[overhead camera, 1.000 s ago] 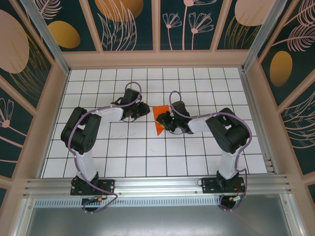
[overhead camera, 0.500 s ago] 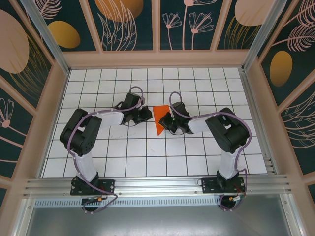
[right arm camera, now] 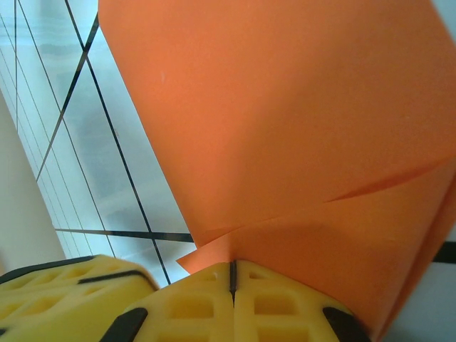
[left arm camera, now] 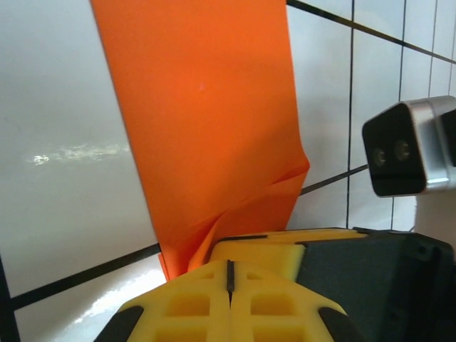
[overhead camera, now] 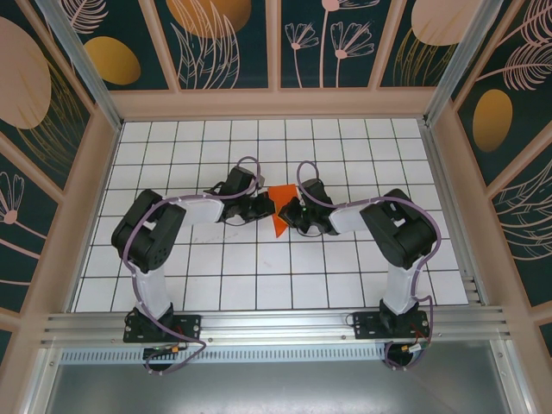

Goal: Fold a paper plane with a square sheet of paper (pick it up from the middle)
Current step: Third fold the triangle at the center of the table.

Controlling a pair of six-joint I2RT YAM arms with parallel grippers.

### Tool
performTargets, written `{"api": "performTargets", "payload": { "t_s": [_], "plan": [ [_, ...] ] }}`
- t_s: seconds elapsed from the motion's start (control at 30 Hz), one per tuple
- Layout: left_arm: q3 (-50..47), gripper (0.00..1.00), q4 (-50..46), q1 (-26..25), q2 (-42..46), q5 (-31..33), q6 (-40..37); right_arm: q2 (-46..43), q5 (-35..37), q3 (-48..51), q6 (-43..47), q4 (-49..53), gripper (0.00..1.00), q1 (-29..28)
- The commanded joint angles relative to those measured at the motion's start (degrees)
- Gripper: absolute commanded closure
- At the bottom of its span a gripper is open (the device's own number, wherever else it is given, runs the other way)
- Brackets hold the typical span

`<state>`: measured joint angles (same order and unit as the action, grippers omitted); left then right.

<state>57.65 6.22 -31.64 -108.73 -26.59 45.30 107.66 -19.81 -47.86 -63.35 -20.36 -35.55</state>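
Observation:
The square sheet of paper (overhead camera: 278,221) is bright orange and lies folded over, partly raised off the white grid table (overhead camera: 224,259) at mid-table. My left gripper (overhead camera: 266,207) meets it from the left, my right gripper (overhead camera: 290,210) from the right, tips almost touching. In the left wrist view the yellow jaws (left arm camera: 229,262) are shut, and the creased paper (left arm camera: 206,121) runs up into their tips. Beside them is the other arm's yellow finger (left arm camera: 285,251). In the right wrist view the jaws (right arm camera: 232,263) are shut where two layers of the paper (right arm camera: 285,121) meet.
Patterned walls (overhead camera: 276,43) enclose the table on three sides. An aluminium rail (overhead camera: 276,323) runs along the near edge by both arm bases. The right arm's wrist camera (left arm camera: 410,146) hangs close to the left gripper. Open tiles lie in front of and behind the paper.
My left gripper slid right to the paper's left edge and shut there. My right gripper shut on the paper, hardly shifting. The paper keeps the same folded shape between them.

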Motion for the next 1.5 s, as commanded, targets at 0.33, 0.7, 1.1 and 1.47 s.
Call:
{"api": "performTargets", "payload": {
  "t_s": [0.33,0.7,1.1,1.47],
  "plan": [
    [3.2,1.0,-1.5,-0.8,-3.8,1.0,-0.4,1.3,0.5,0.5,0.5,3.7,1.0,0.4],
    [3.5,1.0,-6.4,-1.0,-5.6,6.0,-1.8,-2.9,-3.4,1.1,2.4,-2.1,1.0,0.6],
    [3.8,1.0,-8.1,-1.1,-5.8,8.9,-2.9,-4.8,-3.4,1.9,10.7,1.3,1.0,2.1],
    [4.0,1.0,-10.7,-1.1,-6.1,12.3,-4.3,-0.4,-2.3,1.2,12.5,3.6,1.0,3.8]
  ]
}}
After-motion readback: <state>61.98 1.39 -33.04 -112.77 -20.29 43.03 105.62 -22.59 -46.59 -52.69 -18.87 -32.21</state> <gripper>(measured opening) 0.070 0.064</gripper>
